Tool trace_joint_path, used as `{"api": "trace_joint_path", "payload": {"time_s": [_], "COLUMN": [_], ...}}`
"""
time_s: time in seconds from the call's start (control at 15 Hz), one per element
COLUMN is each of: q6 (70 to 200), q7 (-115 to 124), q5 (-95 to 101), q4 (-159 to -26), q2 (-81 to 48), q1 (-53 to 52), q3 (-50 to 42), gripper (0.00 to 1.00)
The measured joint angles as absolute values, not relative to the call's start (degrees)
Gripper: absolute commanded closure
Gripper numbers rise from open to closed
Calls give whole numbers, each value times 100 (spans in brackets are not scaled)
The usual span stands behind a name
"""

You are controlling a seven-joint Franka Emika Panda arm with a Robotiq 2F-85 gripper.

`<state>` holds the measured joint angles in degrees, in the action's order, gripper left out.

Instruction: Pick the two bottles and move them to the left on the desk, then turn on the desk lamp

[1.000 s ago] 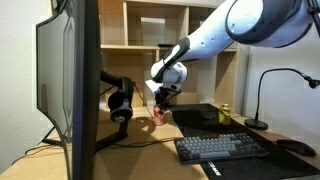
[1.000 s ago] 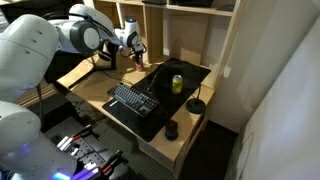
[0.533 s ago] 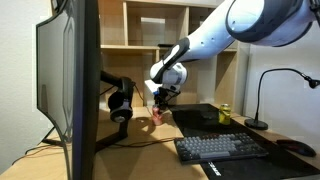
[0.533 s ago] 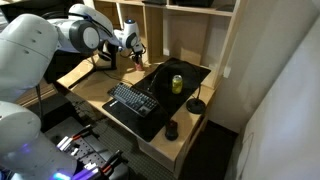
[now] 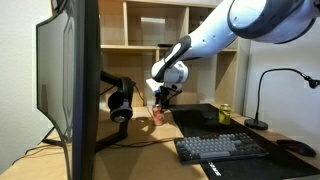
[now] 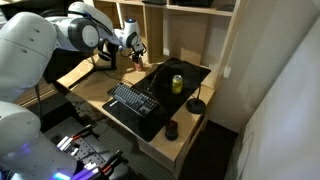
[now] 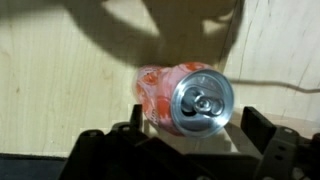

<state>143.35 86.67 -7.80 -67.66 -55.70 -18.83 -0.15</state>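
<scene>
Bench (image 7: 60, 70): light wood, black mat (image 6: 195, 75) on it. Desk lamp (image 5: 257, 123) well apart from fingers (image 7: 258, 125). Pinkish-red can (image 7: 185, 98) stands on bare wood between spread fingers, gap showing one side. Yellow-green can (image 6: 177, 83) on mat, apart from fingers.

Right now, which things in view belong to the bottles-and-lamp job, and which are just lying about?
Job:
- pinkish-red can
- yellow-green can
- desk lamp
- desk

Lying about:
- keyboard
- headphones
- monitor
- shelf unit
</scene>
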Motion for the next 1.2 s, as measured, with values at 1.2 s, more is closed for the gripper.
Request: {"api": "trace_joint_path", "payload": {"time_s": [1.2], "q6": [11433], "q7": [9477], "q5": [-216], "q4": [-7364], "q2": [-3753], "q1": [-815], "q3": [-972], "gripper": [0]}}
